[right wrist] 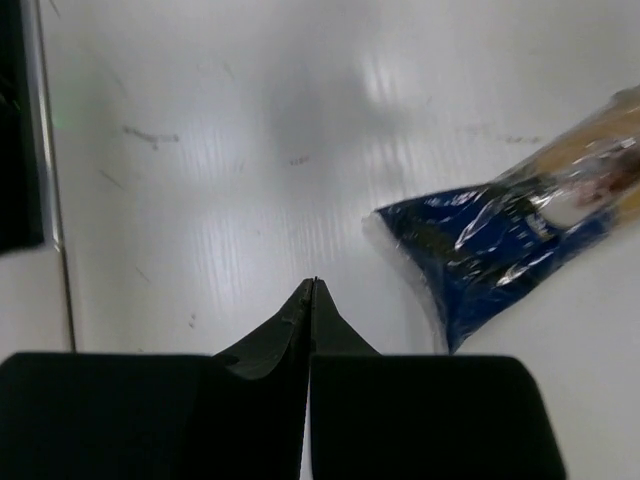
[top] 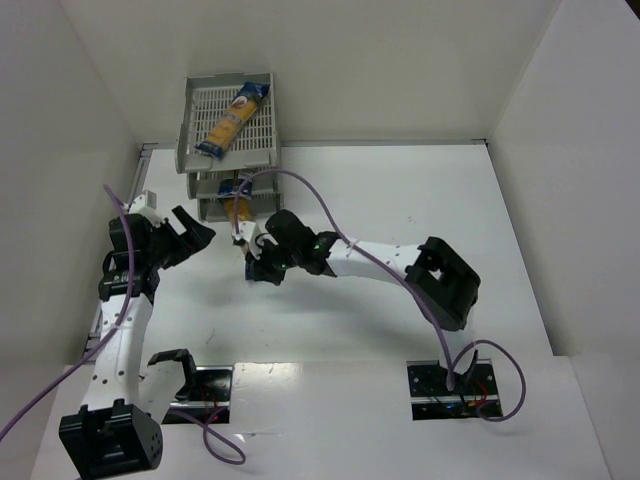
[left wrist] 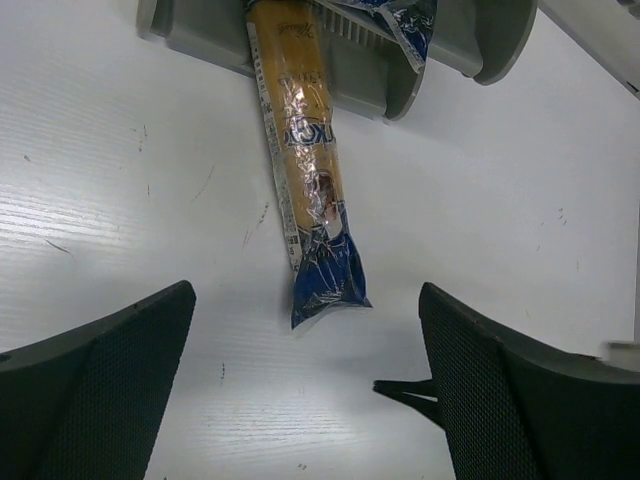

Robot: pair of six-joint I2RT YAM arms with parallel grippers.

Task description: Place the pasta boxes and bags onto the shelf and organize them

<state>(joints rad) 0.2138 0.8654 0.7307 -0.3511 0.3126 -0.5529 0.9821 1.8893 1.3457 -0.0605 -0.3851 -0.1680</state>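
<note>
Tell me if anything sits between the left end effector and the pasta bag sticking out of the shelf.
Nothing visible does: only bare table lies between the open left end effector and the blue end of the bag. The shut right end effector sits close beside that end.

Readable text, entry by entry; I find no full word legible.

1. Top pasta bag (top: 233,120), lying on the top tray of the shelf (top: 262,152): pale oval label at mid-length. Too small for me to read.
2. Lower pasta bag (left wrist: 305,150), sticking out of the front of the shelf onto the table: dark blue band with large white letters, broken by glare and creases. I cannot make out the word. A strip of fine print along its pale seam is also too small.
3. Blue bag end (left wrist: 400,20) inside the shelf: no lettering I can read.
</note>
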